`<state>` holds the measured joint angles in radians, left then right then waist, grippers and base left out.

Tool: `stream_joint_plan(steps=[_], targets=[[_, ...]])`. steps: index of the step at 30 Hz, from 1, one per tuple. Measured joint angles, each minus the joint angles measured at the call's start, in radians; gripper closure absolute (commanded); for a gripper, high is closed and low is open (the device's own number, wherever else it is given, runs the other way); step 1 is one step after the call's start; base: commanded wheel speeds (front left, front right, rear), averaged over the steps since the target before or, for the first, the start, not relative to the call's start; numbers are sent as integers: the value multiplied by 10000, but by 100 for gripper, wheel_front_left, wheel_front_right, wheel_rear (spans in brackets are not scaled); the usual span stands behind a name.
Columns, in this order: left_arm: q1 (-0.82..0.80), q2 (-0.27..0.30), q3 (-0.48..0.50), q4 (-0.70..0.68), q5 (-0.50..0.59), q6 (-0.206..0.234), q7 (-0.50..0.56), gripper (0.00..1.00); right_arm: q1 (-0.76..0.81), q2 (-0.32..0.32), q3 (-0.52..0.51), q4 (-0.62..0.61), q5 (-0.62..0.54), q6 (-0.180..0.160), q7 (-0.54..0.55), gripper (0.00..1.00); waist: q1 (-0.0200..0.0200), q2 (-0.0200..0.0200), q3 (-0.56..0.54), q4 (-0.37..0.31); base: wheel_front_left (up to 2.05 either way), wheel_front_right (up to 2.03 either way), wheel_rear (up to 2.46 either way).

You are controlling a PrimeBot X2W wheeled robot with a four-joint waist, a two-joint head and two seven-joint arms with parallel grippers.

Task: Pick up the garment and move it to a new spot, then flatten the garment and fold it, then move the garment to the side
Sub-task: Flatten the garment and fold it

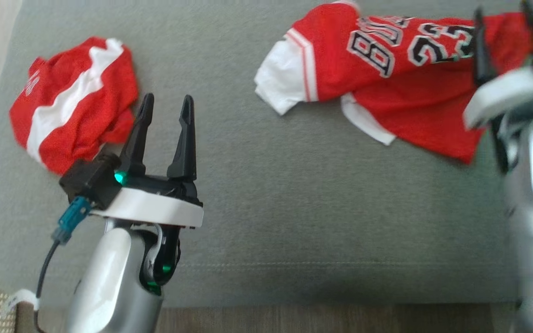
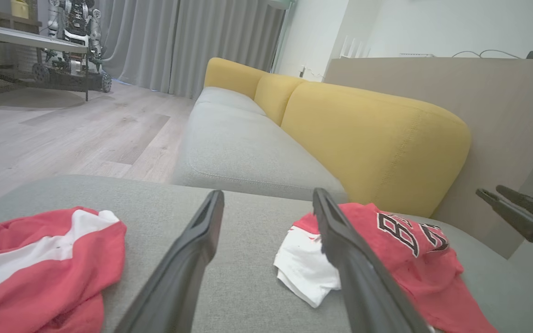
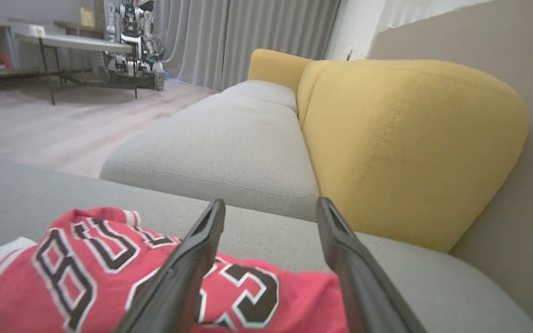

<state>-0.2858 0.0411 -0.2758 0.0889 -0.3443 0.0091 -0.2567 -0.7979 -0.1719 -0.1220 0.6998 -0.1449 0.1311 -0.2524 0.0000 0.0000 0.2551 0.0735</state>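
A red jersey [image 1: 387,69] with white sleeves and black-and-white lettering lies crumpled on the grey cushion [image 1: 271,208], at the far right. My right gripper [image 1: 502,27] hovers over its right end, blurred, with its fingers apart. In the right wrist view that gripper [image 3: 271,203] is open above the jersey [image 3: 86,268], with nothing between the fingers. A second red garment [image 1: 72,101] with a white stripe lies bunched at the far left. My left gripper [image 1: 164,106] stands open just right of it, holding nothing. The left wrist view shows my left gripper [image 2: 267,194] between the striped garment [image 2: 40,268] and the jersey [image 2: 387,240].
Beyond the cushion runs a sofa with a grey seat [image 2: 238,143] and a yellow backrest [image 2: 377,138]. A beige panel [image 2: 502,115] stands to the right. Wooden floor [image 2: 63,134] lies to the left, with a table and another robot [image 2: 74,27] far off.
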Motion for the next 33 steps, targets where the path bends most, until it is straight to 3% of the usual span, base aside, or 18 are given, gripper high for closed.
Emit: stream_joint_plan(steps=[7,14,24,33], targets=[[335,2,142,52,2,6,0,0,2955,746,157,-2420,1432,0,0,0,0,0,-515,-616,0,0,0],[569,6,284,98,2,-2,0,0,4880,1089,155,-3616,2040,0,0,0,0,0,-630,-953,0,0,0],[570,6,261,144,2,-19,0,0,5258,1127,288,-3754,2642,0,0,0,0,0,-649,-950,0,0,0],[579,6,169,155,2,-17,0,0,5218,1154,-71,-2550,3338,-2,0,0,0,0,-676,-852,0,0,0]])
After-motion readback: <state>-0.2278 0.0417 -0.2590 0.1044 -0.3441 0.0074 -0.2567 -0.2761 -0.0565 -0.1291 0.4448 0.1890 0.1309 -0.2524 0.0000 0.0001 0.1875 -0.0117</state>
